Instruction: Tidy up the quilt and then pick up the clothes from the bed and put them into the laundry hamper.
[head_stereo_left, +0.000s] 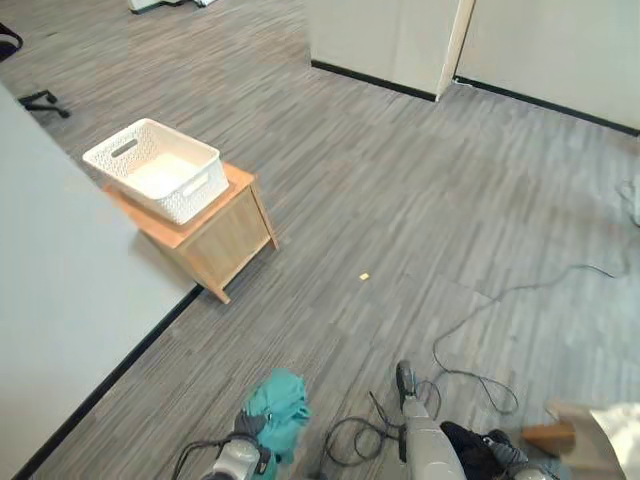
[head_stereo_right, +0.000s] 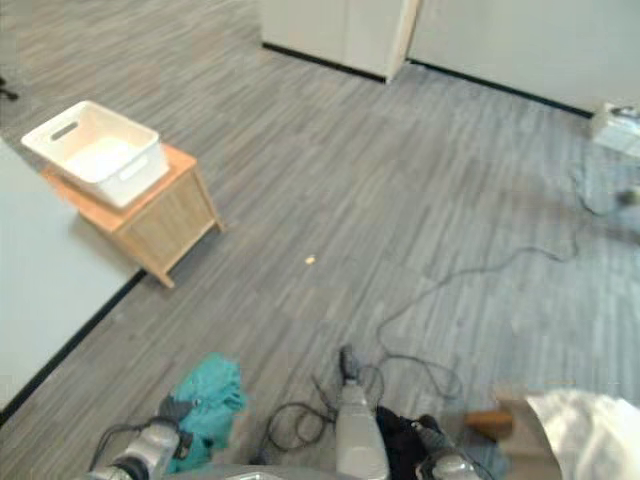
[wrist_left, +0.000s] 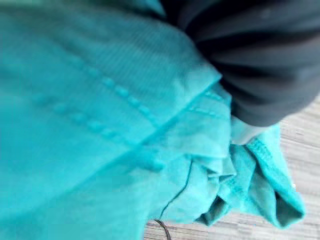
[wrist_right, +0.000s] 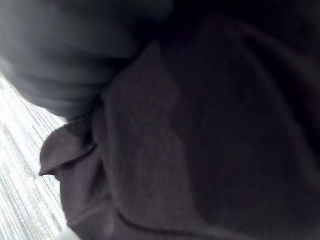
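Left eye view shows the white perforated plastic laundry hamper (head_stereo_left: 153, 169) atop a low wooden table (head_stereo_left: 222, 233), well apart from both hands. The left hand (head_stereo_left: 250, 425) clutches a bunched teal cotton garment (head_stereo_left: 279, 408). The right hand (head_stereo_left: 505, 452) holds a crumpled black fabric garment (head_stereo_left: 468, 444).

Grey striped plank floor (head_stereo_left: 400, 200) across the room. White wall panels (head_stereo_left: 385, 40) at the far end with black skirting. Low wooden cabinet (head_stereo_left: 215, 235) stands beside a pale wall (head_stereo_left: 60, 300) on the left. Small yellow scrap (head_stereo_left: 365, 275) lies on the floor, well apart from the cabinet.
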